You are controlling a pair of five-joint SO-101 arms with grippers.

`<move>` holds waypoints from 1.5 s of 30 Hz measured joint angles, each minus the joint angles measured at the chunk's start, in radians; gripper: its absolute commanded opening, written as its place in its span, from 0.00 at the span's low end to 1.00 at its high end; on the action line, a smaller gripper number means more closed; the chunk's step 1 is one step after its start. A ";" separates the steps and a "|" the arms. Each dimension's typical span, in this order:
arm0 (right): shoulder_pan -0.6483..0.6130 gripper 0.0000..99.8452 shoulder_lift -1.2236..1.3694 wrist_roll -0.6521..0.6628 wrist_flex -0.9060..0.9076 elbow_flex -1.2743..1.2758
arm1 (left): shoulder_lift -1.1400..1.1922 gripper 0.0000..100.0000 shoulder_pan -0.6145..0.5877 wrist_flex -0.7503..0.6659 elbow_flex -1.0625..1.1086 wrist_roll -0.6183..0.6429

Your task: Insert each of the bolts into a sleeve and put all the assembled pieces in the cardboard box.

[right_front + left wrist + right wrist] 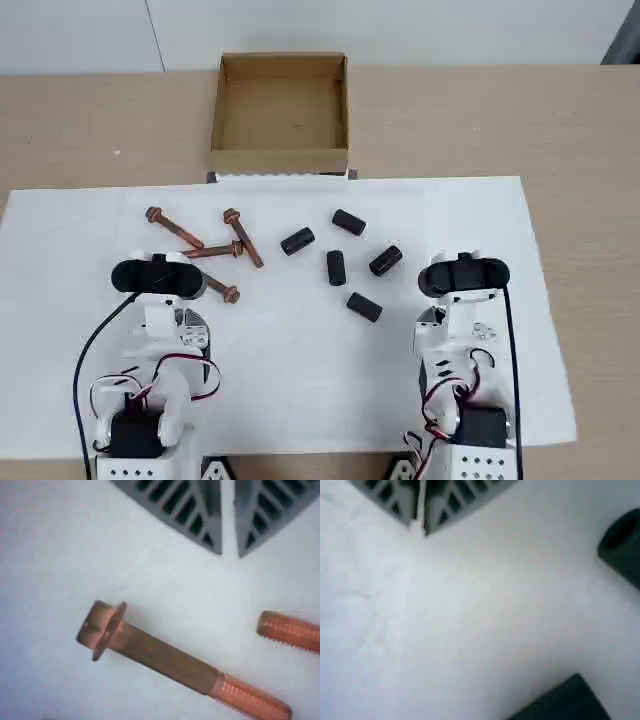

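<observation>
Nearby, one bolt (165, 657) lies apart from the left end effector (229, 554).

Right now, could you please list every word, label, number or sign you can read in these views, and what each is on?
No text can be read.
The cardboard box, bolts, sleeves and white sheet show no print.
Any marking on the bolt head in the left wrist view is too blurred to tell.
</observation>
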 measured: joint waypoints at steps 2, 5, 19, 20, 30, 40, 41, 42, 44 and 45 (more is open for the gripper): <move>0.000 0.00 0.000 0.000 0.000 0.000 | 0.000 0.01 0.000 0.000 0.000 0.000; 0.000 0.00 0.000 0.000 0.000 0.000 | 0.000 0.01 0.000 0.000 0.000 0.000; 0.000 0.00 0.000 0.000 0.000 0.000 | 0.000 0.01 0.000 0.000 0.000 0.000; 0.000 0.00 0.000 0.000 0.000 0.000 | 0.000 0.01 0.000 0.000 0.000 0.000; 0.000 0.00 0.000 0.000 0.000 0.000 | 0.000 0.01 0.044 0.000 0.000 -0.003; 0.000 0.00 0.000 0.000 0.000 0.000 | 0.000 0.01 0.129 0.000 0.000 -0.003; 0.000 0.00 0.000 0.000 0.000 0.000 | 0.000 0.01 0.132 0.000 0.000 -0.003; 0.000 0.00 0.000 0.000 0.000 0.000 | 0.000 0.01 0.132 0.000 0.000 -0.003; 0.000 0.00 0.000 0.000 0.000 0.000 | 0.000 0.01 0.132 0.000 0.000 -0.003; 0.000 0.00 0.000 0.000 0.000 0.000 | 0.000 0.01 0.138 0.000 0.000 0.002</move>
